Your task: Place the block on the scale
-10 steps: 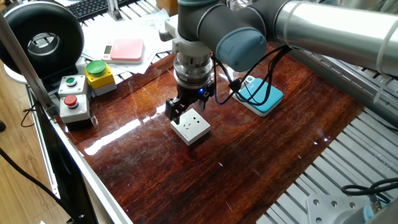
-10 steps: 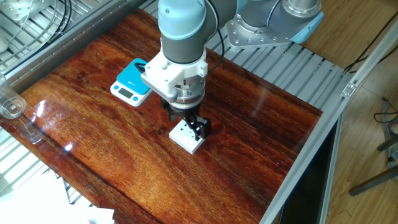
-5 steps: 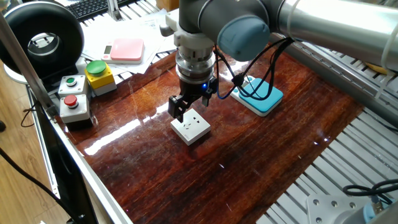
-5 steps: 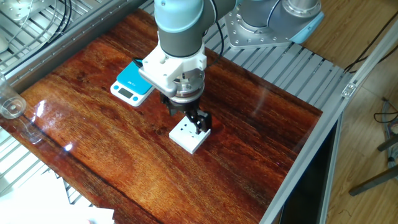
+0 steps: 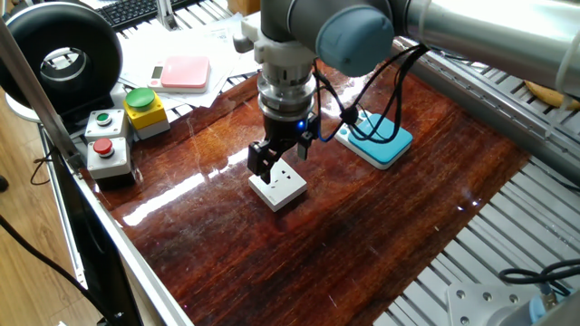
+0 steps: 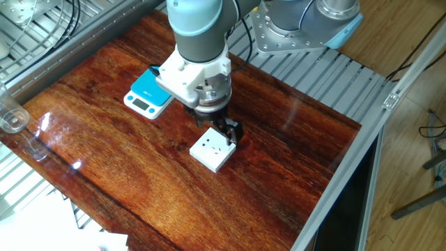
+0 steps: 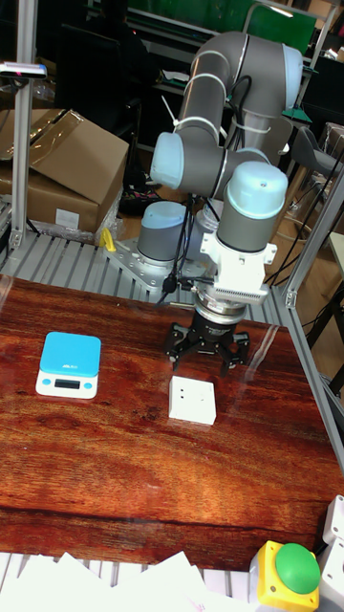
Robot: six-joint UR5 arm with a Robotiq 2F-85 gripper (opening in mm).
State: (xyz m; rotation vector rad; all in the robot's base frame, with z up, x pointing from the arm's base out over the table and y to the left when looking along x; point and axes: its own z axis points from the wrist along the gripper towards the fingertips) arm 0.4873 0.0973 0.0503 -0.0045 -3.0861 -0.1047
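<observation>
Here, in the tall view, the scale [image 7: 69, 360] sits at the table's left; well apart to its right the block [image 7: 192, 400] lies flat, free. Just above it the gripper [image 7: 207, 359] hangs spread, empty. Probably light, rigid, smooth plastic: pinch its opposite side edges.

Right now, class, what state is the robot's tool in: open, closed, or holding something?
Tool: open and empty, fingers spread just above the white block, which lies on the table.

Open hand [image 7: 205, 355] above block [image 7: 192, 401]
</observation>
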